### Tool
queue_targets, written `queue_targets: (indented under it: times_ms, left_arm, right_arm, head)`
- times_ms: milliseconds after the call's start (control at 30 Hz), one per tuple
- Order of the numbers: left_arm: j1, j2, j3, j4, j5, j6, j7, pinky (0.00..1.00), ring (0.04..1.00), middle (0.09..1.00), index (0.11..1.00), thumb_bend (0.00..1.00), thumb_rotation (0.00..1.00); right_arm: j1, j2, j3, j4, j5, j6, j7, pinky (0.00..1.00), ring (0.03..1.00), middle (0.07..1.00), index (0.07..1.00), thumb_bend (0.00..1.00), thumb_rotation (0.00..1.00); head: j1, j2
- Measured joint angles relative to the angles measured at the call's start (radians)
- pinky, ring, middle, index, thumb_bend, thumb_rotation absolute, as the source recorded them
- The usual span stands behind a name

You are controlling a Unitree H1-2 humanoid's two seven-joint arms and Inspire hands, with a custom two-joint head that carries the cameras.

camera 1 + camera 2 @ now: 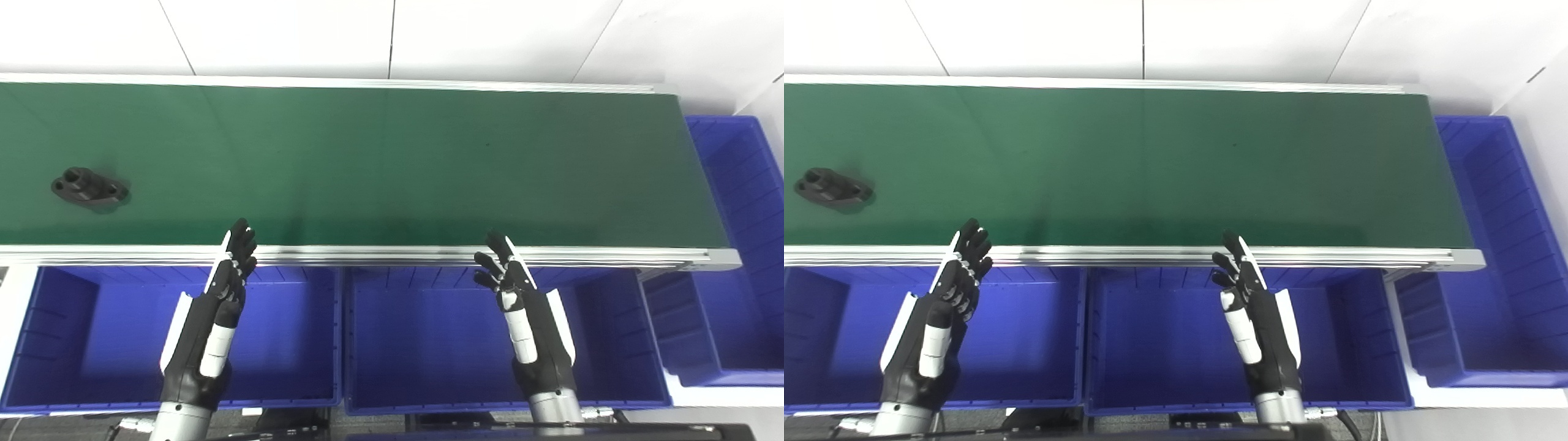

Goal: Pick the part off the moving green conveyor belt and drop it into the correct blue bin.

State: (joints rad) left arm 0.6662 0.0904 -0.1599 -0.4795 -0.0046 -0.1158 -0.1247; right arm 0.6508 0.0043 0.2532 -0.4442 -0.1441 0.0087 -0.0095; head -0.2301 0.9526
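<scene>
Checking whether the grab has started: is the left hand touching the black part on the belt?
Apart. The left eye view shows bare green belt between the left hand, at the near rail, and the black part.

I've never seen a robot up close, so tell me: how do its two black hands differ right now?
The left hand is the one nearer the small black flanged part on the green conveyor belt; the right hand has only bare belt ahead of it. The left hand hangs over the left blue plastic bin, the right hand over the middle blue plastic bin. Both are open, empty and reach up to the belt's near rail.
</scene>
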Motion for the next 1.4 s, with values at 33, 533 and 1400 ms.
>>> queue_targets:
  times_ms: [33,533,1400]
  left_arm:
    - [0.0,0.0,0.0,0.002,0.0,-0.001,0.0,1.0,1.0,1.0,1.0,0.77,0.99]
    - [0.002,-0.056,-0.043,0.216,0.125,-0.176,0.035,0.85,0.942,0.988,1.0,0.74,0.94]
    - [-0.066,-0.166,-0.117,0.361,0.233,-0.236,0.129,0.66,0.816,0.867,0.991,0.79,0.88]
  right_arm:
    - [0.0,0.0,0.0,0.001,0.0,0.0,0.0,0.85,0.906,0.959,0.949,0.89,0.99]
    - [0.002,-0.062,-0.048,0.219,0.079,-0.166,0.004,0.84,0.918,0.963,0.957,0.9,1.0]
    - [-0.077,-0.13,-0.16,0.353,0.24,-0.235,0.115,0.94,1.0,1.0,1.0,0.91,0.98]
  head:
    - [0.009,-0.023]
    - [0.23,-0.327]
    - [0.552,-0.411]
